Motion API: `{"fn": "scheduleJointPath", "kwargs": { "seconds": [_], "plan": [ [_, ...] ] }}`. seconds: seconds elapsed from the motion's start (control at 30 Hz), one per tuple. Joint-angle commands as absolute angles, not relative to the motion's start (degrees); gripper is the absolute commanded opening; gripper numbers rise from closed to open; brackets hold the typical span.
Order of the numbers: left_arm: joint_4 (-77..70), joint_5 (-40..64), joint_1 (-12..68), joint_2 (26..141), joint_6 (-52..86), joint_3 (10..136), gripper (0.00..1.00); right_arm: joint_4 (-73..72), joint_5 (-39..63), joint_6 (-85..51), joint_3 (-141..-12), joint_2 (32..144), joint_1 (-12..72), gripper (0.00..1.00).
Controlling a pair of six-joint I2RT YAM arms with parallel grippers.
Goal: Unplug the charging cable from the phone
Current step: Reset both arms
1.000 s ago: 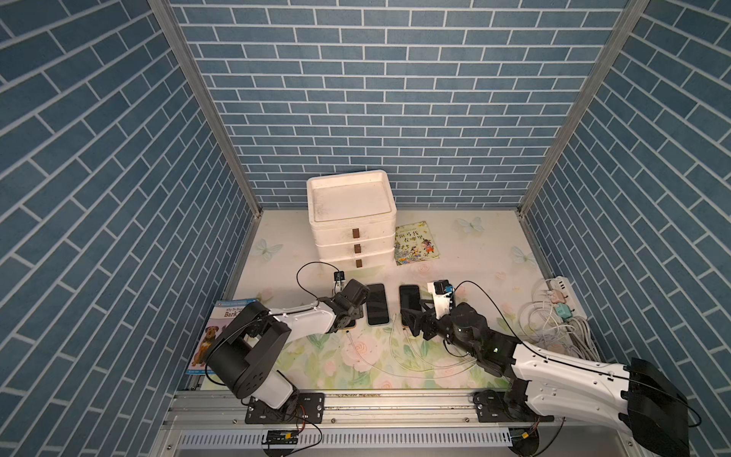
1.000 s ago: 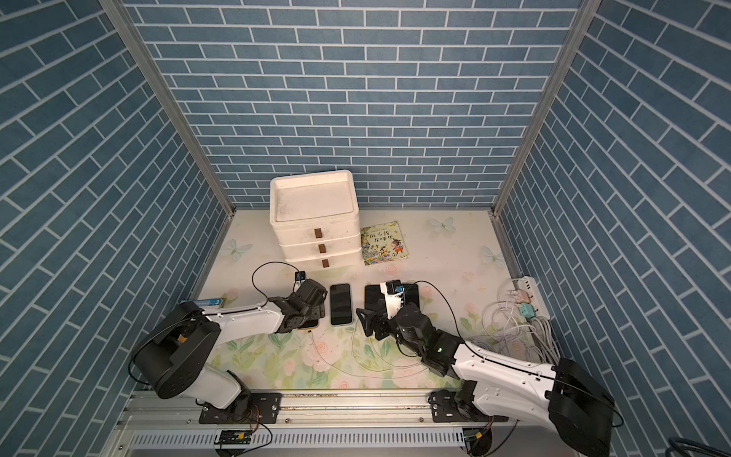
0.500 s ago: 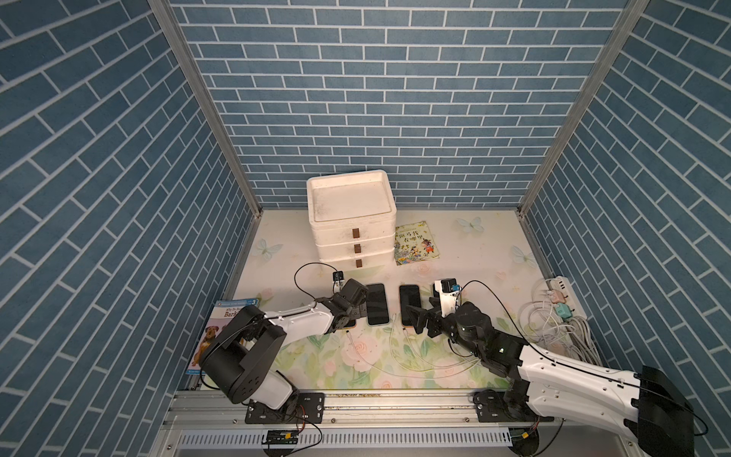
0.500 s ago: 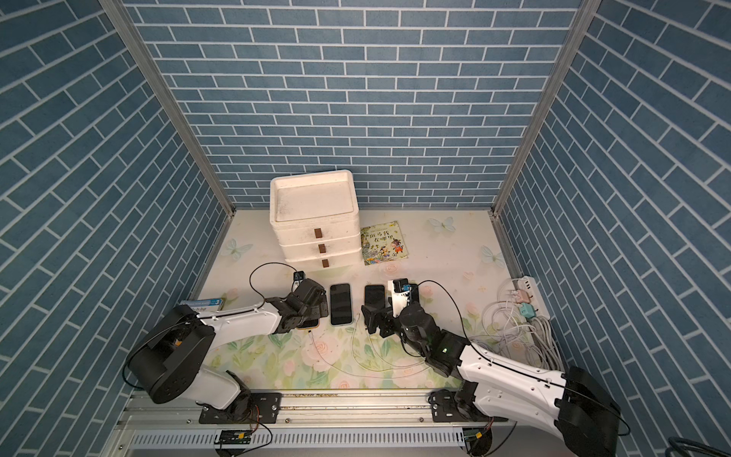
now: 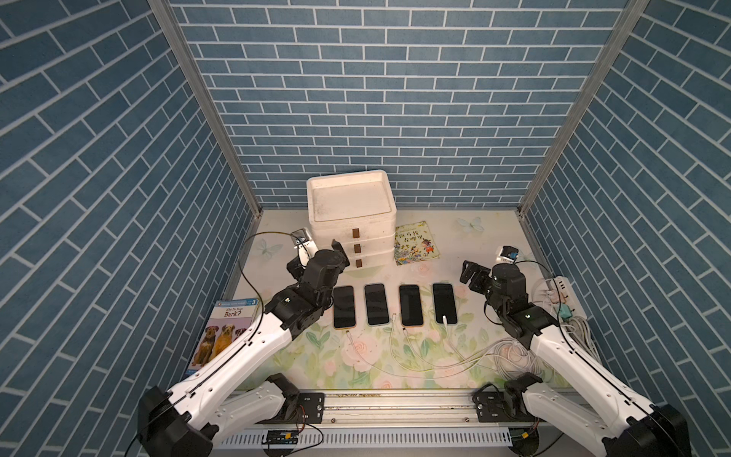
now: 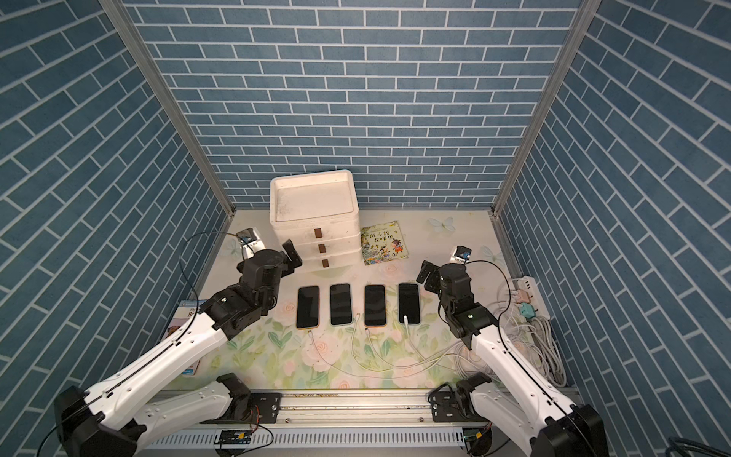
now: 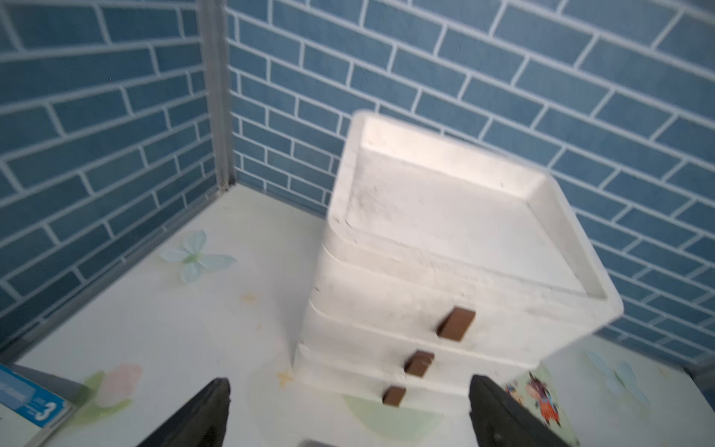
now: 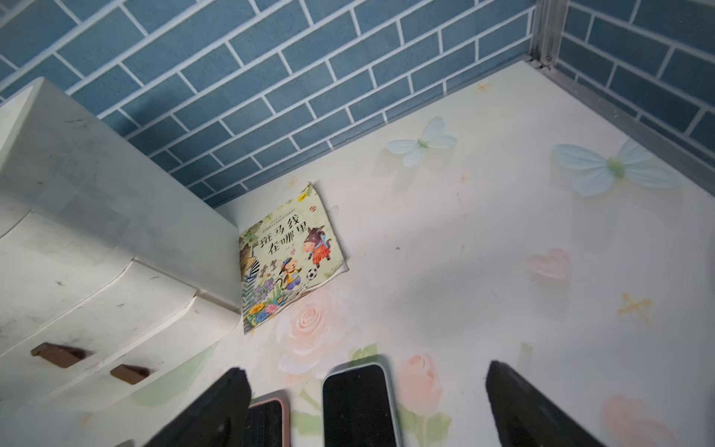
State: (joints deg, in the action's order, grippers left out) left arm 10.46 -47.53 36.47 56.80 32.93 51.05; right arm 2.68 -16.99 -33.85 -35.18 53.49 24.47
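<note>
left gripper [image 7: 348, 387] and right gripper [image 8: 367, 373] are hanging spread and empty, charging cable [image 5: 446, 328] is seemingly sitting seated at rightmost phone's [image 5: 444, 298] 6 o'clock end, so an unbraced tug is risking dragging the phone along.

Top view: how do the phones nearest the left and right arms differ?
The phone nearest the left arm has an orange-edged case; the phone nearest the right arm has a pale one. The left one's cable end lies on the mat by its near edge; the right one's white cable end overlaps its near edge. Both lie flat, screens dark.
</note>
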Motion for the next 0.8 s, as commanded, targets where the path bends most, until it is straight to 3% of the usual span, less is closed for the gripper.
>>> {"fn": "scheduleJointPath", "kwargs": {
  "seconds": [0.0,0.03,0.13,0.33,0.43,0.57,0.7,0.77],
  "plan": [
    [-1.9,-65.3,32.9,54.8,18.7,44.7,1.00,-0.1,-23.4,-25.1,-35.0,55.8,24.2,0.94],
    [-7.3,-64.6,31.1,54.4,15.7,42.6,1.00,-3.3,-26.6,-22.7,-33.4,56.5,24.2,0.87],
    [-26.2,-58.1,24.3,56.1,5.3,32.9,1.00,-14.2,-37.6,-17.3,-30.5,60.5,21.5,0.88],
    [-35.4,-49.8,10.3,67.5,11.2,25.5,1.00,-22.5,-41.4,-18.7,-27.0,64.9,6.9,0.89],
    [-36.9,-45.1,6.5,73.6,10.6,25.8,1.00,-31.2,-40.5,-18.2,-21.7,66.1,0.9,0.88],
    [-49.8,-41.3,5.0,75.5,9.5,19.4,1.00,-41.4,-39.2,-14.6,-16.7,71.0,-2.3,0.88],
    [-60.6,-36.0,5.0,79.4,8.5,15.5,1.00,-54.5,-30.4,-9.8,-13.7,75.0,-2.5,0.89],
    [-70.5,-34.1,5.2,81.5,7.5,11.7,1.00,-57.7,-23.6,-7.5,-13.6,76.0,-2.5,0.95]
  ]
}}
